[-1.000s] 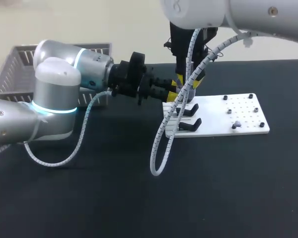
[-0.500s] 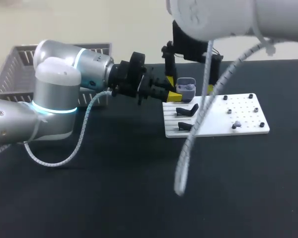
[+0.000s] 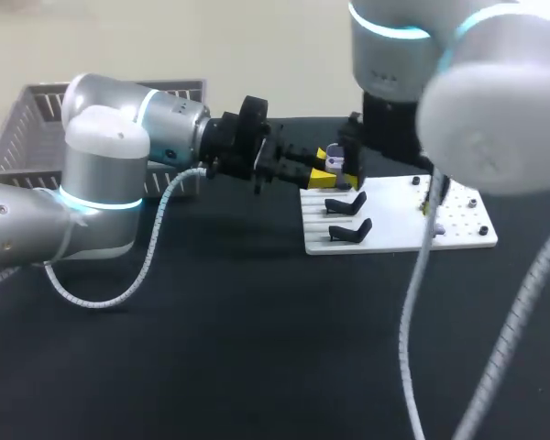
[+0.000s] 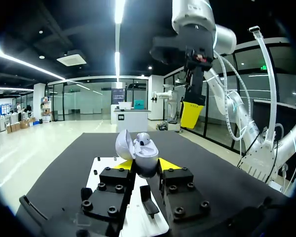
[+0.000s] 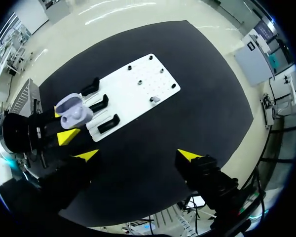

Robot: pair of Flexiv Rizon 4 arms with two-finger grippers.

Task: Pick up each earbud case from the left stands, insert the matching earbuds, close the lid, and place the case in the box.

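Note:
My left gripper [image 3: 328, 169] is shut on a lavender earbud case [image 4: 140, 159], held off the table over the far-left corner of the white board [image 3: 394, 229]. The lid [image 4: 122, 144] stands open and one earbud [image 4: 144, 140] sits inside. In the right wrist view the case [image 5: 74, 111] lies off to the left of my right gripper [image 5: 138, 155], which is open wide and holds nothing. One loose earbud [image 5: 155, 99] lies on the board [image 5: 138, 84]. A yellow finger [image 4: 190, 112] of the right gripper hangs above and beyond the case.
Three black stands [image 5: 99, 103] sit at the board's left end, two of them showing in the head view [image 3: 346, 203]. A grey basket [image 3: 27, 128] stands at the far left. The right arm's white cable [image 3: 412, 302] hangs over the table's right half.
My right gripper has opened, moved off the case and drawn away to the right. The left gripper has kept still with the case in it.

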